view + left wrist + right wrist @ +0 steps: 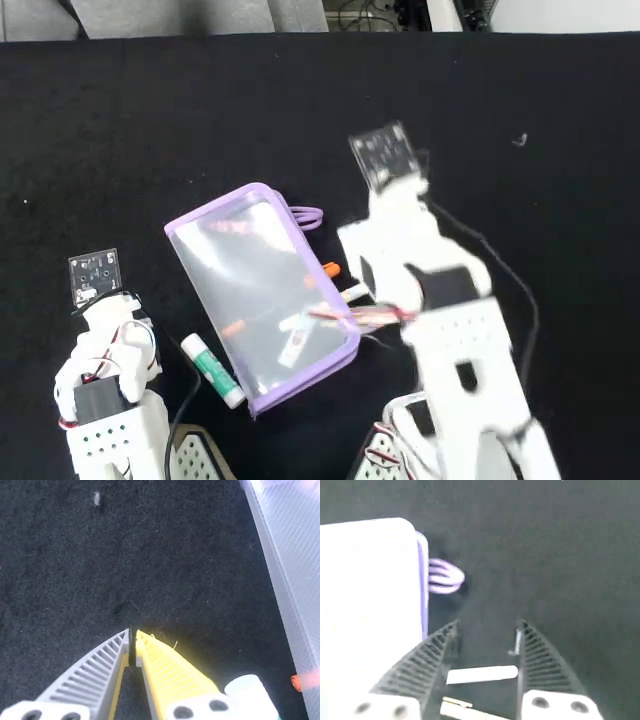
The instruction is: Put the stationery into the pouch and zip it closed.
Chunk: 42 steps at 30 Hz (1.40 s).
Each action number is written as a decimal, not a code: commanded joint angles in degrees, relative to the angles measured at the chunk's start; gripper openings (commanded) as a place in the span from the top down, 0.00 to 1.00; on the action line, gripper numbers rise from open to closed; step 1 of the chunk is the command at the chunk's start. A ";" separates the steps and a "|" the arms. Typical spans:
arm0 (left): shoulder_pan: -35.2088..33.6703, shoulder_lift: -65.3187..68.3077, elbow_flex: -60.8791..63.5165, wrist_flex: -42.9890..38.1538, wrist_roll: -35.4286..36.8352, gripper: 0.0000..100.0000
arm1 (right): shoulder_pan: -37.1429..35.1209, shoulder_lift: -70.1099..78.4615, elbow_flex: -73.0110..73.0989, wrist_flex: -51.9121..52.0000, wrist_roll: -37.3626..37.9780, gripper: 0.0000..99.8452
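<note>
The clear pouch with purple trim (262, 295) lies flat mid-table, its purple loop (308, 217) at the far corner. Several pens and small items show through it, and an orange tip (330, 268) and a white end (352, 291) stick out at the side by the right arm. A white and green glue stick (212, 370) rests on the cloth beside the pouch's near left edge. My left gripper (134, 632) is shut and empty over bare cloth, with the glue stick's cap (247, 690) just beside it. My right gripper (486, 630) is open beside the pouch (370, 595), a white stick (482, 674) lying between its fingers.
Black cloth (520, 100) covers the whole table, with wide bare room at the back and far right. The left arm (105, 390) stands at the near left, and the right arm (450, 330) at the near right, close against the pouch's side.
</note>
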 commanded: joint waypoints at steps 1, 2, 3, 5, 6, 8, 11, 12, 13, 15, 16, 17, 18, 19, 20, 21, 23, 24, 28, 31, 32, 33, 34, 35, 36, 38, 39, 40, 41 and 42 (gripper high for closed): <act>-0.48 -0.18 1.36 0.26 0.18 0.97 | -0.70 14.99 -7.69 -5.80 0.18 0.83; -0.48 -0.18 1.36 0.26 0.18 0.97 | -0.88 17.98 -8.48 -7.12 0.26 0.83; -0.48 -0.18 1.36 0.26 0.18 0.97 | -0.88 20.88 -9.27 -8.44 0.26 0.83; -0.48 -0.18 1.36 0.26 0.18 0.97 | -0.88 26.33 -11.03 -10.81 0.35 0.83; -0.48 -0.18 1.36 0.26 0.18 0.97 | -0.88 28.79 -12.00 -11.52 0.79 0.83; -0.48 -0.18 1.36 0.26 0.18 0.97 | -0.97 33.36 -13.93 -12.13 3.87 0.83; -0.48 -0.18 1.36 0.26 0.18 0.97 | -1.58 39.08 -16.84 -12.22 9.93 0.83; -0.48 -0.18 1.36 0.26 0.18 0.97 | -1.76 40.84 -17.71 -12.13 11.87 0.83; -0.48 -0.18 1.36 0.26 0.18 0.97 | -1.85 42.33 -18.42 -12.13 13.54 0.83; -0.48 -0.18 1.36 0.26 0.18 0.97 | -1.93 45.23 -19.91 -12.48 16.35 0.83; -0.48 -0.18 1.36 0.26 0.18 0.97 | -2.11 46.55 -20.88 -12.48 17.49 0.83; -0.48 -0.18 1.36 0.26 0.18 0.97 | -2.29 48.04 -21.93 -12.48 18.64 0.83; -0.48 -0.18 1.36 0.26 0.18 0.97 | -2.46 49.45 -22.81 -12.40 19.69 0.83; -0.48 -0.18 1.36 0.26 0.18 0.97 | -2.81 50.86 -23.60 -12.22 21.10 0.83; -0.48 -0.18 1.36 0.26 0.18 0.97 | -3.60 52.00 -24.31 -12.13 22.51 0.83; -0.48 -0.18 1.36 0.26 0.18 0.97 | -4.31 53.05 -24.66 -12.13 24.26 0.83; -0.48 -0.18 1.36 0.26 0.18 0.97 | -5.89 54.55 -24.92 -12.04 27.96 0.83; -0.48 -0.18 1.36 0.26 0.18 0.97 | -6.68 54.81 -24.92 -12.04 29.71 0.83; -0.48 -0.18 1.36 0.26 0.18 0.97 | -8.88 54.99 -24.92 -12.22 34.81 0.83; -0.48 -0.18 1.36 0.26 0.18 0.97 | -9.05 55.43 -25.45 -13.71 37.36 0.83; -0.48 -0.18 1.36 0.26 0.18 0.97 | -9.05 55.52 -25.27 -14.51 38.07 0.83; -0.48 -0.18 1.36 0.26 0.18 0.97 | -8.97 55.87 -25.10 -15.03 38.77 0.83; -0.48 -0.18 1.36 0.26 0.18 0.97 | -8.97 56.22 -25.10 -15.12 39.74 0.83; -0.48 -0.18 1.36 0.26 0.18 0.97 | -8.97 56.57 -25.19 -15.38 40.97 0.83; -0.48 -0.18 1.36 0.26 0.18 0.97 | -9.14 57.01 -25.19 -15.47 42.20 0.83; -0.48 -0.18 1.36 0.26 0.18 0.97 | -9.93 58.07 -25.19 -15.65 44.92 0.83; -0.48 -0.18 1.36 0.26 0.18 0.97 | -10.29 58.51 -25.19 -15.65 45.98 0.83; -0.48 -0.18 1.36 0.26 0.18 0.97 | -10.73 58.95 -25.19 -15.65 46.68 0.83; -0.48 -0.18 1.36 0.26 0.18 0.97 | -11.08 59.30 -25.19 -15.74 46.95 0.85; -0.48 -0.18 1.36 0.26 0.18 0.97 | -11.34 59.38 -25.27 -15.74 47.30 0.87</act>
